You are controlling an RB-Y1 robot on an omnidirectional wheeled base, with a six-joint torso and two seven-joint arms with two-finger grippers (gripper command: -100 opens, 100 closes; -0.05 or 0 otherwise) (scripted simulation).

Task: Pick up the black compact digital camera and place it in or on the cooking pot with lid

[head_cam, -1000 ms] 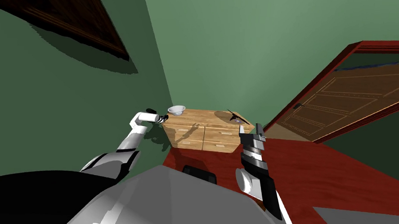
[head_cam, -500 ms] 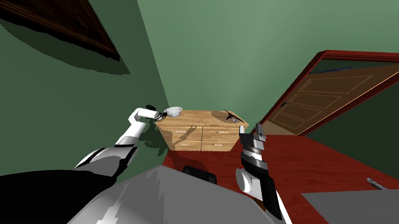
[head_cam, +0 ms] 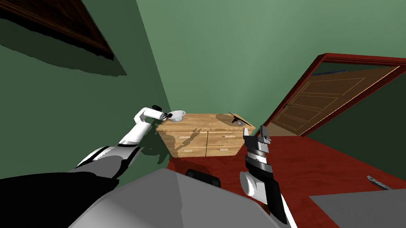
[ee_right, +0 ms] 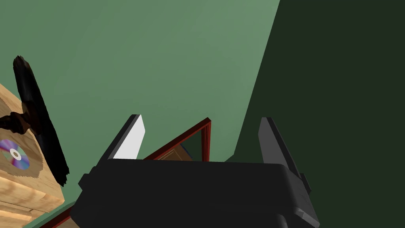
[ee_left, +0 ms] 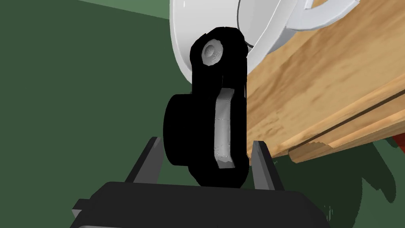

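Left claw [ee_left: 205,145] clamped on black camera [ee_left: 205,99], near white pot [ee_left: 182,35], right claw [ee_right: 201,120] wide

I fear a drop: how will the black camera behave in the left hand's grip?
Likely rigid: the black camera looks blocky and unbent in the left hand. It may pivot, since the fingers pinch only its near end.
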